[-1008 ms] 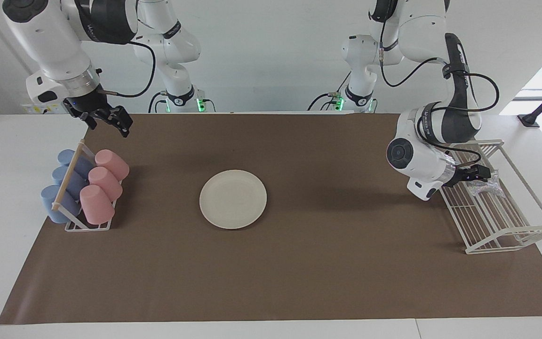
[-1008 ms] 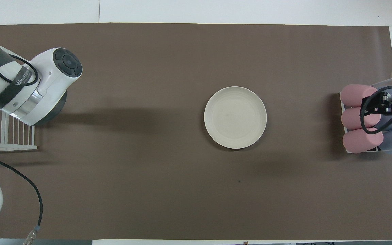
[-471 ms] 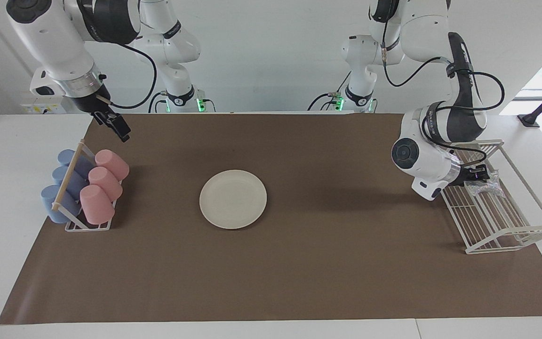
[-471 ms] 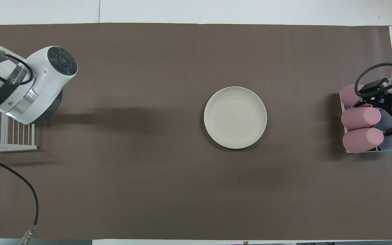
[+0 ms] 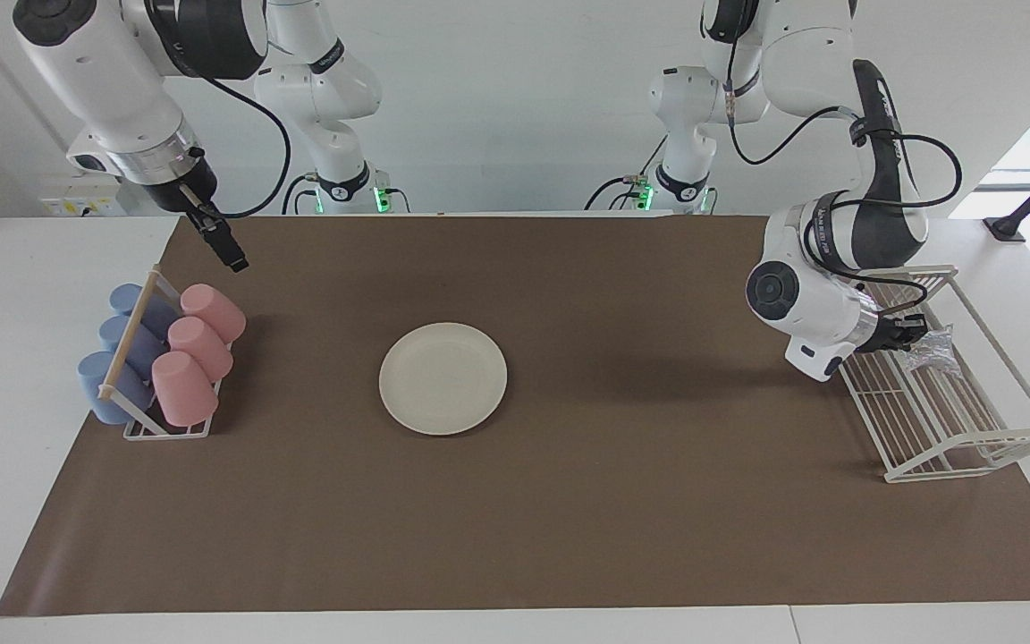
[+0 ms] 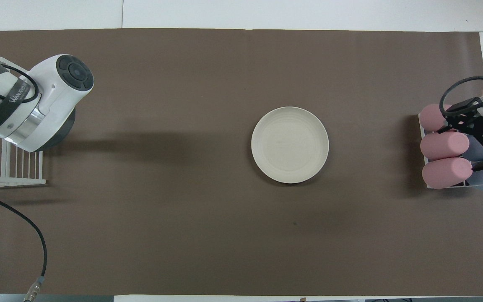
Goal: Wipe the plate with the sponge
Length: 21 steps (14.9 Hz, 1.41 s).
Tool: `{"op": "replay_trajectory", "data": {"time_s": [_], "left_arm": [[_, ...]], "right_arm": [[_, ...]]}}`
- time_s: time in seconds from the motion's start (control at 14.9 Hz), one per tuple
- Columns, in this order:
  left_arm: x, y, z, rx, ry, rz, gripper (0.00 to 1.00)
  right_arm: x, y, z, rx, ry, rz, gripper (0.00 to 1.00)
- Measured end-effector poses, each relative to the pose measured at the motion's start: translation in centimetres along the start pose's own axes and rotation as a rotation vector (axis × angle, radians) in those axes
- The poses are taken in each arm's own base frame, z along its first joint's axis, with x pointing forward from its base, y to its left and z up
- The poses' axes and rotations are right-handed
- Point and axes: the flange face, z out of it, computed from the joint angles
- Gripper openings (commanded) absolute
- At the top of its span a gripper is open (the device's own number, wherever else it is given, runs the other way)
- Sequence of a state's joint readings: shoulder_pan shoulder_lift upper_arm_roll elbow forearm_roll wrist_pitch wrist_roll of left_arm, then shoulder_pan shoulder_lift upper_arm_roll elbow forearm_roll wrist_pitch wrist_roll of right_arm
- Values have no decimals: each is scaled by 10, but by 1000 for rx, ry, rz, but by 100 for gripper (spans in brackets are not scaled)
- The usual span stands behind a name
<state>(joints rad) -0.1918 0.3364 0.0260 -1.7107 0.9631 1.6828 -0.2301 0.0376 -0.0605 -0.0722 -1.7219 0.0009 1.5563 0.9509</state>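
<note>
Plate [image 5: 443, 378]: round, cream-white, lying flat on the brown mat [image 5: 569, 537] at the middle of the table, bare, nothing touching it.

Sponge [image 5: 929, 348]: small, silvery, crinkled pad in the white wire rack [image 5: 953, 420] at the left arm's end of the table, toward the rack's end nearer the robots.

Left gripper [image 5: 910, 334]: reached into the wire rack from the side, arm bent low over the mat's edge. Fingertips pinched together on the edge of the sponge. In the overhead view the gripper is hidden beneath the arm's own wrist housing.

Right gripper [image 5: 233, 257]: held in the air over the mat, just by the cup rack [image 5: 166, 429] at the right arm's end of the table. Seen edge-on from across the table, it looks like a single dark blade; jaws stand wide apart, holding nothing. This arm waits.

Cup rack contents: three pink cups [image 5: 193, 353] in one row and three blue cups [image 5: 145, 346] in the row beside them, all lying tilted under a wooden bar [image 5: 129, 335].

Plate and sponge are well apart.
</note>
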Motion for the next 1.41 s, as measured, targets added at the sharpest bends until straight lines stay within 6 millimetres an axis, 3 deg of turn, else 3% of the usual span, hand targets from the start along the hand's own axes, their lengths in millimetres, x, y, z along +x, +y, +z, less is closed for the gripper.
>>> {"op": "replay_trajectory", "data": {"time_s": [0.2, 0.4, 0.61, 0.81, 0.94, 1.08, 1.28, 1.41], "left_arm": [[-8, -34, -31, -162, -56, -112, 0], [-29, -68, -71, -377, -127, -188, 0], [-43, -74, -99, -629, -177, -205, 0], [-57, -92, -116, -948, -231, -332, 0], [-67, -109, -117, -1131, -263, -366, 0], [-72, -109, -110, -1287, -311, -356, 0], [-82, -87, -94, -1535, -354, -297, 0], [-95, -63, -84, -1700, -346, -275, 0]], "right_arm": [[-3, 1, 2, -14, -17, 142, 100], [-10, -2, 3, -17, -39, 232, 100], [-19, -6, 1, -3, -66, 294, 100], [-44, -14, -3, -10, -93, 298, 100], [-66, -24, -6, -3, -113, 318, 100], [-94, -42, -9, 20, -104, 349, 100], [-138, -63, -12, 35, -94, 377, 100], [-150, -68, -14, 51, -109, 383, 100]]}}
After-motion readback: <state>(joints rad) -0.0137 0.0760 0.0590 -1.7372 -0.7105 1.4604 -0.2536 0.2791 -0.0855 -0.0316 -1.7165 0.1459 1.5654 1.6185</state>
